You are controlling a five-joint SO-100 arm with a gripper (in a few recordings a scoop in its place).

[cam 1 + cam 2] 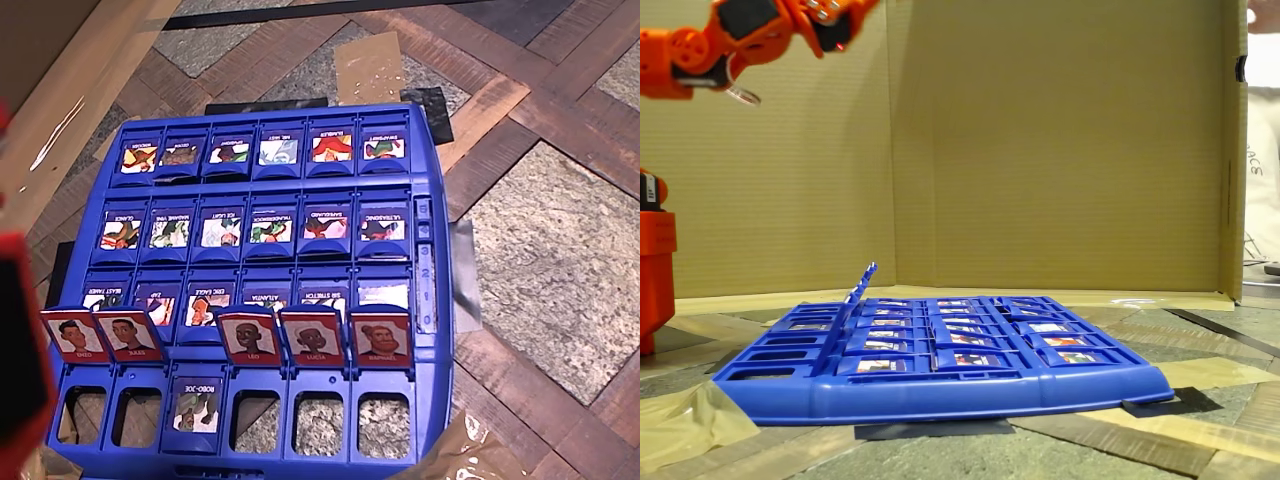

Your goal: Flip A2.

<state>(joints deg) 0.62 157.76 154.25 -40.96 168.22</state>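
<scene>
In the overhead view, the blue game board (275,300) lay on the worktop (560,260) and served as the landmark for everything else. At the near edge of the board, the bottom row had six compartments, and most of them were open holes. A2 (196,405) was lying flat in the third compartment from the left of this row, with its blue-framed cartoon side up and the caption "ROBO-JOE" readable at its top. Just behind this row, five red-framed portrait tiles (310,338) stood upright, two on the left and three on the right, and the place between them, directly behind A2, had no standing tile. One of them, the tile captioned "LEO" (248,336), stood just to the right of that gap. Farther back on the board, three rows of blue-framed cartoon tiles (260,225) lay flat. In the fixed view, the board (940,385) was seen from the side, with the row of raised tiles (858,290) tilted up at its left part. The orange arm (700,45) hung high above the left end of the board, well apart from it. I could not tell whether the end effector was open or closed. Behind the board stood a cardboard wall (1060,140).
</scene>
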